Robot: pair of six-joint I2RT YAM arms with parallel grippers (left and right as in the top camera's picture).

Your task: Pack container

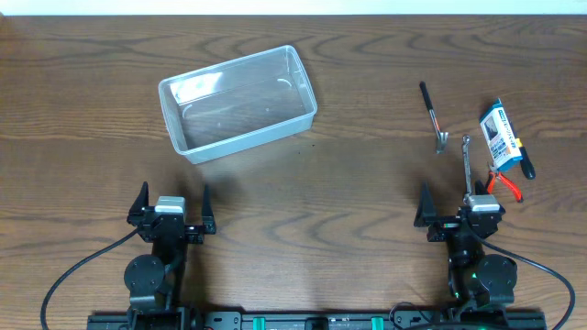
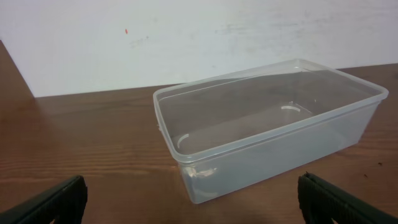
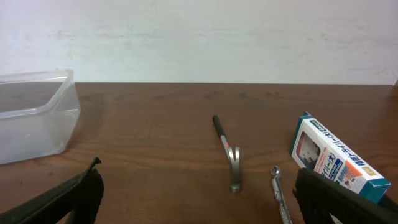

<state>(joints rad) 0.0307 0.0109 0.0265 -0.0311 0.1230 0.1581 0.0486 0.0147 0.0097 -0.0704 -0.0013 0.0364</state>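
Empty clear container [image 1: 238,103] sits left of centre, long axis slanting up-right, directly ahead of left gripper [image 1: 174,191]; wrench [image 1: 467,165] lies just before nearer right gripper [image 1: 456,194]; both jaws wide apart.

Brown wood counter [image 1: 367,82]: clear container [image 1: 227,66] left-center, rim up; on right, black-handled metal bar [image 1: 431,115], wrench [image 1: 467,165] just beside, blue/white box [image 1: 498,136], red-handled pliers [image 1: 504,185] nr wrench.

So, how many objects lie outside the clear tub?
5, all right of the clear plastic rectangular tub: black-handled metal tool, silver wrench, blue cardboard box, orange-handled pliers, short black tool beside the box. Others may hide.
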